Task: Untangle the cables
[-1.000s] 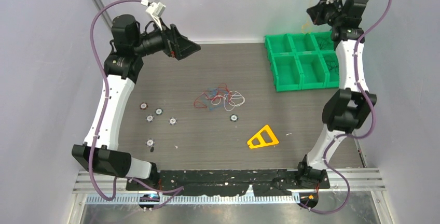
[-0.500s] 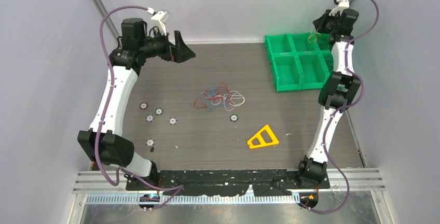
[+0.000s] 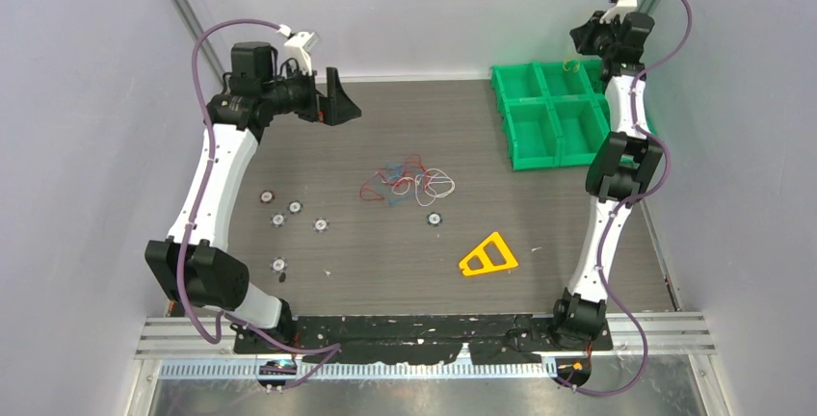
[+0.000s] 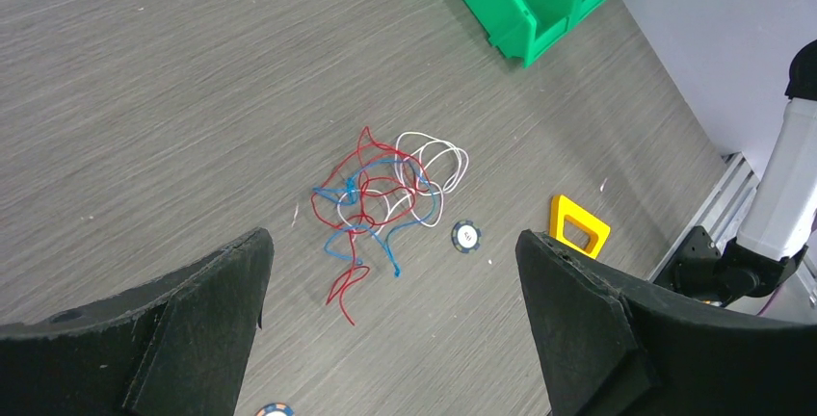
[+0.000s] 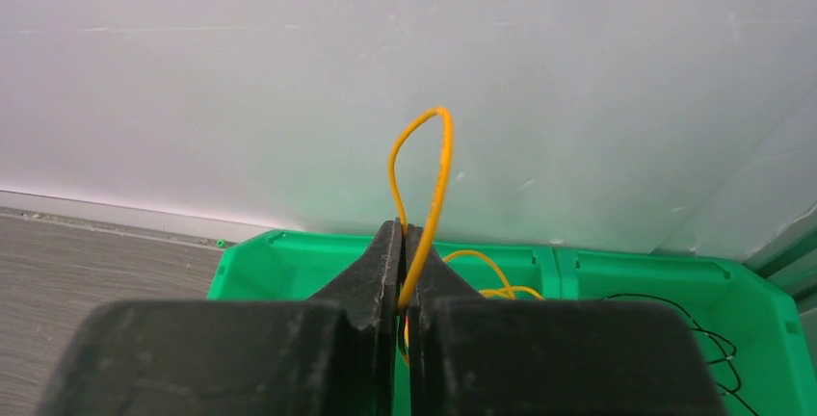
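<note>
A tangle of red, blue and white cables [image 3: 409, 183] lies mid-table, and the left wrist view shows this pile of cables [image 4: 385, 195] below the jaws. My left gripper [image 3: 337, 98] hovers high over the far left of the table, open and empty [image 4: 393, 243]. My right gripper [image 3: 583, 39] is raised at the back right above the green bins [image 3: 554, 113]. It is shut [image 5: 402, 228] on a yellow-orange cable [image 5: 438, 156] that loops up past the fingertips. More yellow cable [image 5: 482, 267] and a black cable [image 5: 713, 339] lie in the bins below.
Several poker chips [image 3: 294, 207] are scattered left of the tangle, and one chip [image 4: 466, 236] lies just in front of it. A yellow triangular piece [image 3: 488, 256] sits near the front right. The back wall stands close in front of the right gripper.
The right arm has stretched down and back toward the far wall, still shut on the yellow-orange cable. The left gripper moved down, staying open.
</note>
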{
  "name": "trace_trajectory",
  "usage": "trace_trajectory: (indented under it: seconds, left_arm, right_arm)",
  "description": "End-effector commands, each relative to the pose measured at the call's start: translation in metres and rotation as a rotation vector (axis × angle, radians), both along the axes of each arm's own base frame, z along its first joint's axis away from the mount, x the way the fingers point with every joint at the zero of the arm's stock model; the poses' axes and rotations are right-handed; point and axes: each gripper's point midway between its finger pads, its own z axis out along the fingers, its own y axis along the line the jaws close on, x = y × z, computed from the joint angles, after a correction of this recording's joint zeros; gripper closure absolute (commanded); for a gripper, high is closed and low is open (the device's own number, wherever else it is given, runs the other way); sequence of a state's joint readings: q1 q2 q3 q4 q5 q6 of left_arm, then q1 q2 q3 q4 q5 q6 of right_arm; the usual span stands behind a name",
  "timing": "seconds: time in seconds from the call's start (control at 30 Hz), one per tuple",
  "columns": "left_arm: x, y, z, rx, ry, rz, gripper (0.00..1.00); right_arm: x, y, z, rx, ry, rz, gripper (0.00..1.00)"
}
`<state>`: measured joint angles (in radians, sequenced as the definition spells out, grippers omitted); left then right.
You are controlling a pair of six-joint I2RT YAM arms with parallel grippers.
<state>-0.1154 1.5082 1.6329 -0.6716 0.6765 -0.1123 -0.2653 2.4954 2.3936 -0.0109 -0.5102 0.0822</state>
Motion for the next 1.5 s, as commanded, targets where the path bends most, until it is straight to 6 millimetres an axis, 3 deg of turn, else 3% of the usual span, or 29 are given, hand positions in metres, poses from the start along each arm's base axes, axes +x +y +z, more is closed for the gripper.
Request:
trace_trajectory:
  seconds: [0.0, 0.03, 0.07, 0.1, 0.17, 0.2, 0.23, 0.27, 0.3, 0.33, 0.37, 0.4, 0.47, 0.53, 0.63, 0.7, 0.77, 0.83, 0.87, 0.97, 1.17, 1.27, 1.3, 1.37, 1.47]
  left_arm:
    - [-0.002, 0.003, 0.006, 0.011, -0.033, -0.003, 0.01]
    - [-0.003, 0.003, 0.004, 0.013, -0.029, -0.003, 0.00]
    - [-0.004, 0.003, 0.004, 0.021, -0.030, -0.009, 0.01]
    - [-0.006, 0.004, 0.003, 0.032, -0.030, -0.017, 0.00]
    - [-0.010, 0.007, 0.000, 0.061, -0.034, -0.018, 0.01]
    - [-0.011, 0.010, -0.003, 0.077, -0.034, -0.013, 0.00]
    - [-0.013, 0.012, -0.006, 0.091, -0.030, -0.007, 0.00]
    - [-0.014, 0.014, -0.010, 0.098, -0.018, -0.001, 0.01]
    - [-0.015, 0.014, -0.014, 0.109, -0.014, -0.007, 0.01]
    - [-0.017, 0.014, -0.017, 0.116, -0.013, -0.019, 0.00]
    - [-0.018, 0.014, -0.021, 0.119, -0.005, -0.028, 0.01]
    - [-0.020, 0.014, -0.026, 0.122, 0.006, -0.035, 0.00]
    - [-0.025, 0.013, -0.038, 0.131, 0.024, -0.063, 0.01]
    - [-0.029, 0.012, -0.054, 0.141, 0.044, -0.091, 0.00]
    - [-0.034, 0.011, -0.081, 0.160, 0.086, -0.139, 0.01]
    - [-0.035, 0.011, -0.103, 0.181, 0.147, -0.170, 0.11]
    - [-0.033, 0.010, -0.121, 0.185, 0.203, -0.186, 0.26]
    - [-0.028, 0.008, -0.137, 0.187, 0.238, -0.202, 0.38]
    - [-0.026, 0.006, -0.145, 0.190, 0.255, -0.211, 0.40]
    - [-0.025, 0.002, -0.167, 0.200, 0.302, -0.249, 0.41]
    - [-0.026, -0.018, -0.198, 0.189, 0.369, -0.310, 0.35]
    - [-0.033, -0.027, -0.220, 0.188, 0.425, -0.322, 0.31]
    - [-0.035, -0.028, -0.229, 0.198, 0.444, -0.325, 0.30]
    - [-0.039, -0.030, -0.245, 0.211, 0.478, -0.331, 0.33]
    - [-0.037, -0.027, -0.251, 0.236, 0.486, -0.312, 0.49]
  right_arm:
    - [-0.009, 0.009, 0.053, -0.043, -0.094, 0.012, 0.84]
    - [-0.011, 0.010, 0.047, -0.040, -0.070, 0.015, 0.63]
    - [-0.014, 0.010, 0.040, -0.038, -0.030, 0.016, 0.52]
    - [-0.021, 0.009, 0.045, -0.035, -0.009, 0.009, 0.35]
    - [-0.037, 0.002, 0.070, -0.032, -0.015, -0.009, 0.19]
    - [-0.049, 0.002, 0.098, -0.030, -0.049, -0.011, 0.15]
    - [-0.057, -0.004, 0.100, -0.023, -0.040, -0.021, 0.08]
    - [-0.071, -0.003, 0.127, -0.029, -0.075, -0.014, 0.07]
    - [-0.078, -0.002, 0.128, -0.025, -0.062, -0.008, 0.06]
    - [-0.090, 0.002, 0.146, -0.040, -0.084, 0.009, 0.05]
    - [-0.098, 0.007, 0.148, -0.038, -0.063, 0.024, 0.05]
    - [-0.111, 0.015, 0.161, -0.044, -0.072, 0.056, 0.05]
    - [-0.130, 0.032, 0.166, -0.032, -0.029, 0.108, 0.05]
    - [-0.151, 0.051, 0.155, -0.038, 0.051, 0.164, 0.06]
    - [-0.185, 0.080, 0.118, -0.062, 0.211, 0.238, 0.07]
    - [-0.208, 0.102, 0.098, -0.076, 0.275, 0.292, 0.08]
    - [-0.232, 0.138, 0.088, -0.121, 0.302, 0.375, 0.08]
    - [-0.252, 0.169, 0.059, -0.158, 0.372, 0.462, 0.09]
    - [-0.258, 0.179, 0.049, -0.184, 0.392, 0.492, 0.10]
    - [-0.283, 0.239, 0.008, -0.207, 0.476, 0.636, 0.12]
    - [-0.311, 0.333, -0.054, -0.260, 0.564, 0.822, 0.16]
    - [-0.313, 0.365, -0.083, -0.280, 0.615, 0.857, 0.21]
    - [-0.312, 0.371, -0.085, -0.281, 0.615, 0.860, 0.23]
    - [-0.307, 0.383, -0.096, -0.286, 0.623, 0.861, 0.25]
    - [-0.302, 0.400, -0.116, -0.297, 0.643, 0.862, 0.28]
